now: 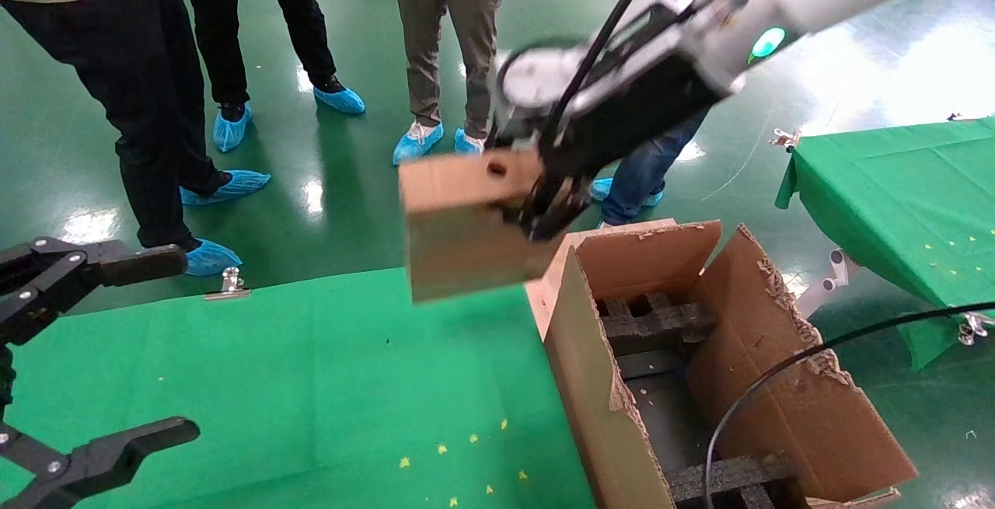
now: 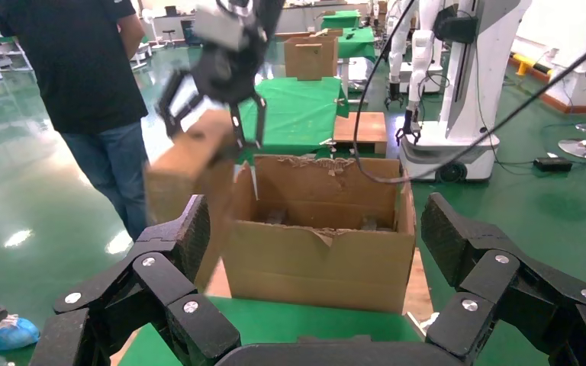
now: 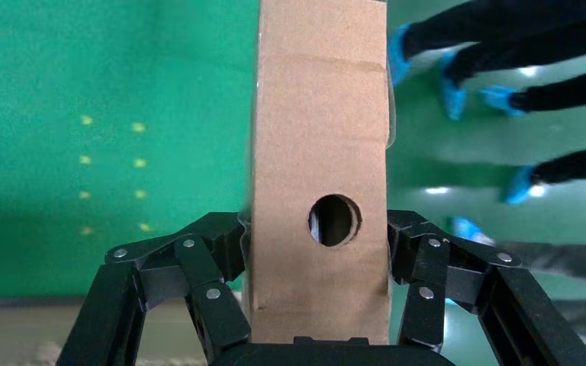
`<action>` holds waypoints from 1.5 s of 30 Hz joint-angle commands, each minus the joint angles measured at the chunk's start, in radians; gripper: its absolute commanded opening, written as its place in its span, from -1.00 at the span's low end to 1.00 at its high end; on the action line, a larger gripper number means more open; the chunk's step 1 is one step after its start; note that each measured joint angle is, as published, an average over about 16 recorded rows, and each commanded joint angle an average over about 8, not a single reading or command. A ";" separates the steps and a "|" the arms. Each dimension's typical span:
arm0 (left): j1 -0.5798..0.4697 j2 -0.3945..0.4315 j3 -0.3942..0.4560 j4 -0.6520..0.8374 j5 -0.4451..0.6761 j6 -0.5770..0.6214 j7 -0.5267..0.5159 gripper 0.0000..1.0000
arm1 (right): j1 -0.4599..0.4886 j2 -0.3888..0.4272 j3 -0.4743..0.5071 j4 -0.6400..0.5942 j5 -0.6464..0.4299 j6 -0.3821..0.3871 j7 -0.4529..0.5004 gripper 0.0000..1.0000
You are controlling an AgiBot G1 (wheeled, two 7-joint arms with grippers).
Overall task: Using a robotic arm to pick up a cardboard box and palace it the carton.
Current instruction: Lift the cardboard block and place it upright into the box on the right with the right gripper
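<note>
I've got the right gripper (image 1: 544, 210) clamped on the cardboard box (image 1: 466, 221), held in the air just beside the carton (image 1: 699, 353). My left gripper (image 1: 85, 353) sits wide open and idle over the green table (image 1: 311, 385).

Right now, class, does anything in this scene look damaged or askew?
Yes. The carton has torn, ragged flap edges. The cardboard box, clamped in the right gripper, hangs tilted in the air beside the carton, not yet inside.
</note>
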 commanded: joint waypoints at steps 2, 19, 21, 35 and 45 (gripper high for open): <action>0.000 0.000 0.000 0.000 0.000 0.000 0.000 1.00 | 0.049 0.004 -0.015 -0.034 0.012 0.000 -0.012 -1.00; 0.000 0.000 0.000 0.000 0.000 0.000 0.000 1.00 | 0.147 0.137 -0.135 -0.165 -0.037 0.002 -0.069 -1.00; 0.000 0.000 0.000 0.000 0.000 0.000 0.000 1.00 | 0.156 0.161 -0.153 -0.170 -0.051 0.002 -0.069 -1.00; 0.000 0.000 0.000 0.000 0.000 0.000 0.000 1.00 | 0.158 0.312 -0.253 -0.184 -0.109 0.010 -0.061 -1.00; 0.000 0.000 0.000 0.000 0.000 0.000 0.000 1.00 | 0.117 0.337 -0.267 -0.165 -0.070 0.015 -0.055 -1.00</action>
